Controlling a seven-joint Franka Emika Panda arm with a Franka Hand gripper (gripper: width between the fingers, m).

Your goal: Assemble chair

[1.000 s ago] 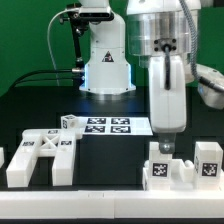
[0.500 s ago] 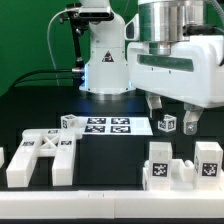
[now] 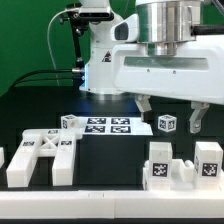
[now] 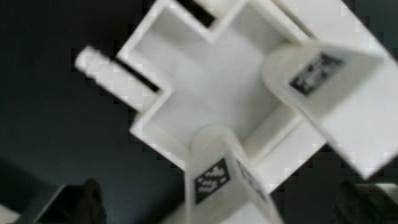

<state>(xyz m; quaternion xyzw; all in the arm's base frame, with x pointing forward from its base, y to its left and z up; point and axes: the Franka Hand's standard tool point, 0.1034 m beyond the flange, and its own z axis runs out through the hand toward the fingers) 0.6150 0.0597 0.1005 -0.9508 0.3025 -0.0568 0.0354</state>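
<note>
Hover over the parts, gripper empty, fingers spread wide apart.

Nothing is clamped. Chair parts lie on the table, two tagged legs already joined to the seat: the cross-braced frame piece is at front on the exterior view's left and the tagged block piece at front right. The left cube and right cube sit at either end of the marker board. The right cube shows between the fingers (lying behind them, not gripped, I'd judge). The wrist view is filled by a white ribbed part with two tagged uprights, probably the block piece, can't confirm. Wide jaws held high read as lining up for a pick. Assembly partly done.
</note>
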